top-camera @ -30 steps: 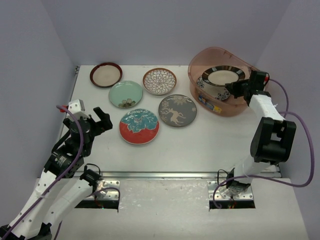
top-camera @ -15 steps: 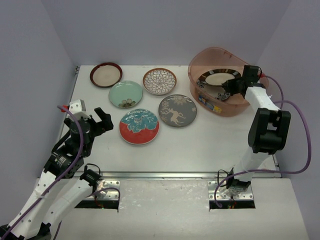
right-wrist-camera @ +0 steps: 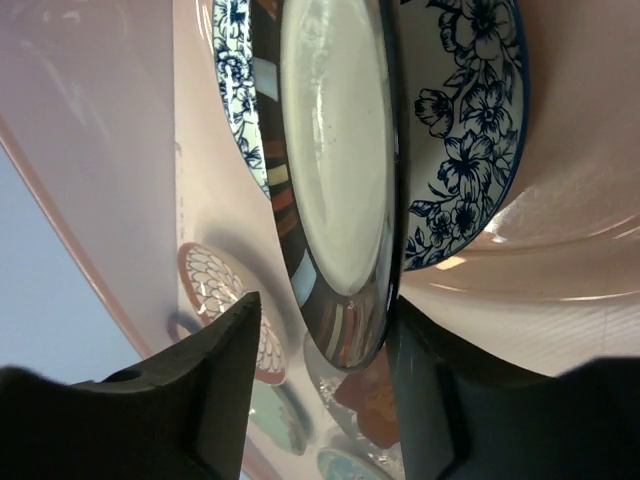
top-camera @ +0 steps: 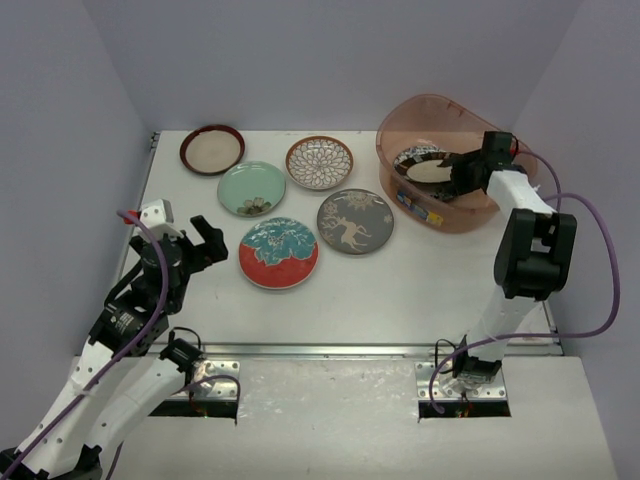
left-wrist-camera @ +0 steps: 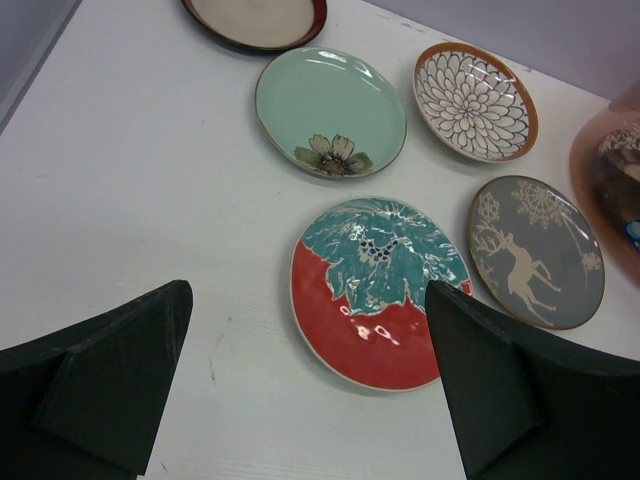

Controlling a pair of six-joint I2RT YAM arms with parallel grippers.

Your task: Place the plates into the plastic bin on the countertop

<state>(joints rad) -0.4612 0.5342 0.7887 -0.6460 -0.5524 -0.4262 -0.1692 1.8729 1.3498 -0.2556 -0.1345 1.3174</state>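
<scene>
From above, we see the translucent pinkish plastic bin [top-camera: 420, 103] with high rounded walls on the matte white surface [top-camera: 420, 270]. At the left wrist, the left fingers [left-wrist-camera: 110, 380] stand spread wide above a glossy red-and-teal round plate [left-wrist-camera: 375, 290]. At the right wrist, the right fingers [right-wrist-camera: 215, 380] are parted astride the rim of a glazed black-striped plate [right-wrist-camera: 335, 150], which leans on a blue-white floral plate [right-wrist-camera: 465, 140] inside the bin.

Plain pale lavender walls [top-camera: 330, 60] close in on three sides, evenly lit
</scene>
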